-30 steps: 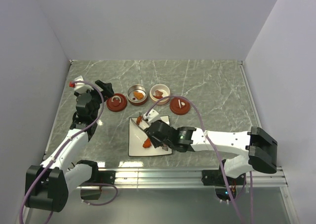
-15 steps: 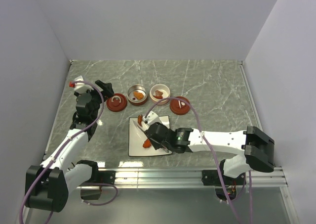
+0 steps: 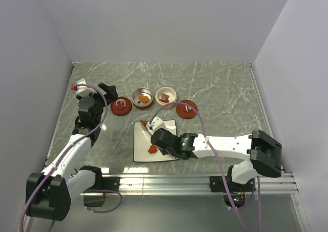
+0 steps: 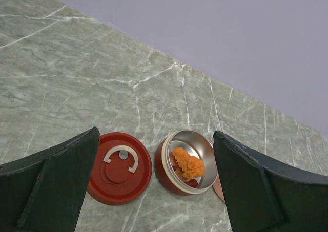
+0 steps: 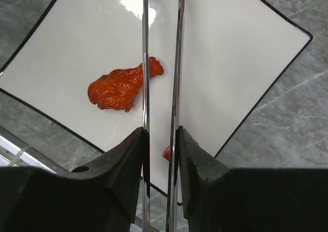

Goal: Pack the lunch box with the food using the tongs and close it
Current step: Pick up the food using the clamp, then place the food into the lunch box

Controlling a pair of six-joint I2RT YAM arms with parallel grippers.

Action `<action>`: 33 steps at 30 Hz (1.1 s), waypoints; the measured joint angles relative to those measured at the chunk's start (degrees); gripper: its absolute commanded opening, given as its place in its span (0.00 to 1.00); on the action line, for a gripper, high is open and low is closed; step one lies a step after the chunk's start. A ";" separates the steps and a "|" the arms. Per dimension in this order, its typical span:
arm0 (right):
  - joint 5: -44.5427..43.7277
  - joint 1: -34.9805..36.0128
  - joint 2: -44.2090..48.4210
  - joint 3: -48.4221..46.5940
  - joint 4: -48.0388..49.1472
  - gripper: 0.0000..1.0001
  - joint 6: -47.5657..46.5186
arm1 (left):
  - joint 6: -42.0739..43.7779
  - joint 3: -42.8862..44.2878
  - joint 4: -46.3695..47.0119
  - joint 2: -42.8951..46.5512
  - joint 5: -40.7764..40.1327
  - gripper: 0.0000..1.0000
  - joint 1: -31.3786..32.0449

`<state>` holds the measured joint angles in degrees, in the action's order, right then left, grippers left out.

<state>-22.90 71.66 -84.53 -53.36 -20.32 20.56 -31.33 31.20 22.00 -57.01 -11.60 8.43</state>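
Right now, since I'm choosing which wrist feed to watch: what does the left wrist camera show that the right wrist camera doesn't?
Only the left wrist view: the left gripper, wide open and holding nothing, facing a red lid that lies beside a round container with an orange piece inside. Only the right wrist view: the right gripper shut on the tongs, whose two arms reach out over the white plate, close by a red-orange drumstick-shaped piece. Both: the grey marbled table.

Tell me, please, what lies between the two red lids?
A steel tin and a white tin, both open, as the top view shows.
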 measured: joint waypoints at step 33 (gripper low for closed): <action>-2.69 -10.62 2.40 -11.34 0.33 0.30 -13.53 | 0.00 0.00 0.02 -0.02 -0.02 0.99 0.00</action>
<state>-25.58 61.04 -82.13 -64.71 -19.99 7.03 -31.33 31.20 22.02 -57.04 -11.62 8.43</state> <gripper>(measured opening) 0.363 0.995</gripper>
